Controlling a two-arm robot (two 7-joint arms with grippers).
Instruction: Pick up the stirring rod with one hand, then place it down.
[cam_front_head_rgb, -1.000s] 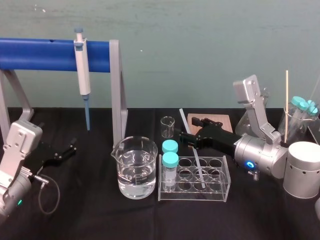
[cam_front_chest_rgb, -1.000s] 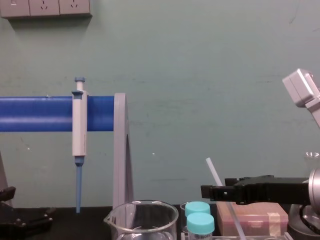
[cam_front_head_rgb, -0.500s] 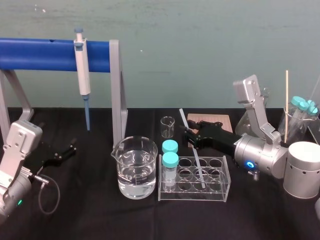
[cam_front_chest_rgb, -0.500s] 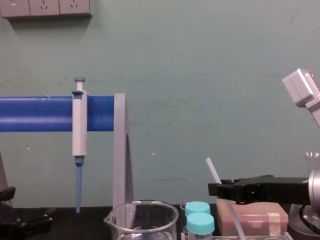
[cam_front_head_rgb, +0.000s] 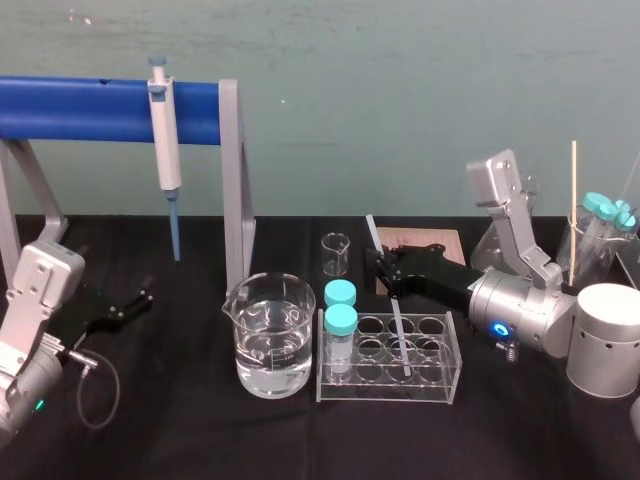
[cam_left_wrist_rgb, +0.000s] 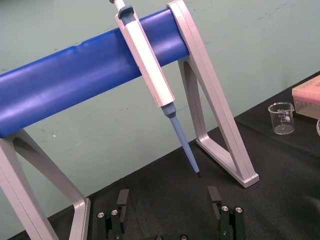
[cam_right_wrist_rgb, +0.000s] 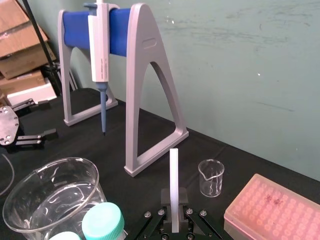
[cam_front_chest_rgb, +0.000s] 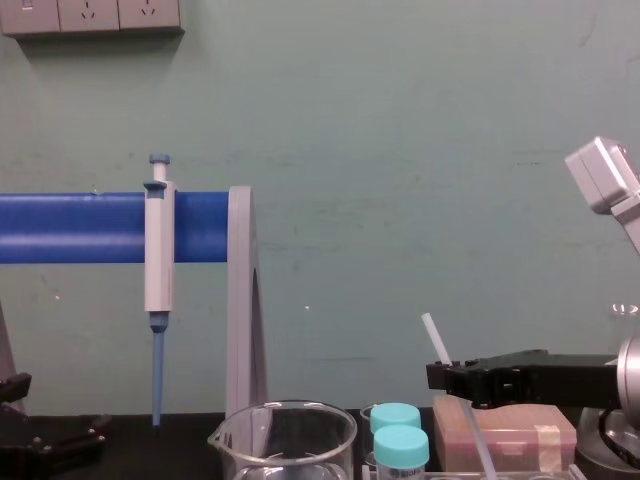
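The right gripper (cam_front_head_rgb: 383, 268) reaches in from the right above the counter (cam_front_head_rgb: 180, 420), beside the pink tip box (cam_front_head_rgb: 425, 240). Its fingers are closed narrowly on the stirring rod (cam_front_head_rgb: 397, 325), gripping it a little above mid-length. In the right wrist view the rod (cam_right_wrist_rgb: 173, 180) rises straight out from between the two fingers. The rod is held tilted, with its upper end leaning back and toward the robot's left. Its lower end reaches down into a well of the clear tube rack (cam_front_head_rgb: 440, 385); I cannot tell whether the tip rests on the rack floor. In the chest view the rod (cam_front_chest_rgb: 436, 340) crosses behind the near finger of the black gripper (cam_front_chest_rgb: 440, 378) at a slant. Two teal-capped vials (cam_front_head_rgb: 340, 322) stand in the rack's left end, just beside a large beaker of water (cam_front_head_rgb: 268, 335). A small empty beaker (cam_front_head_rgb: 335, 253) stands behind them. The pipette (cam_front_head_rgb: 165, 130) hangs on the blue stand (cam_front_head_rgb: 90, 108), well apart from the rod. The left gripper (cam_front_head_rgb: 140, 298) lies low at the counter's left edge with its fingers (cam_left_wrist_rgb: 122, 199) spread wide and nothing between them.
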